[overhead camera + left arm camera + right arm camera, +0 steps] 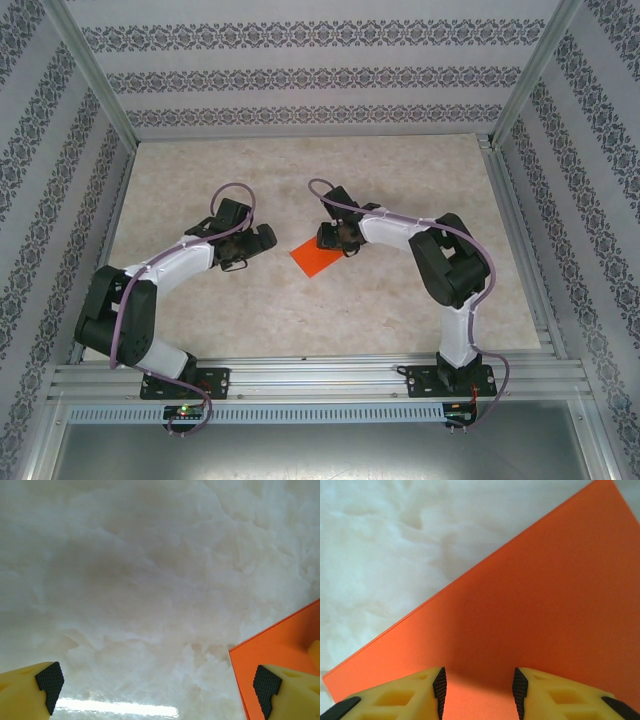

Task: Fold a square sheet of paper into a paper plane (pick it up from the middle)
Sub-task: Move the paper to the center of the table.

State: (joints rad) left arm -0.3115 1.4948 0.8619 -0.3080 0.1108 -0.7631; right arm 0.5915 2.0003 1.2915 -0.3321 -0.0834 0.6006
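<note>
Smooth orange square sheet of paper (530,605) under narrowly parted right hand (479,690), left hand (157,682) wide.

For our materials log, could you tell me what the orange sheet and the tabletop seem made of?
The square sheet of paper: thin matte paper, judging by its flat uniform face and crisp edge. The table: perhaps marble-look laminate; cloudy veining, glossy glare.
</note>
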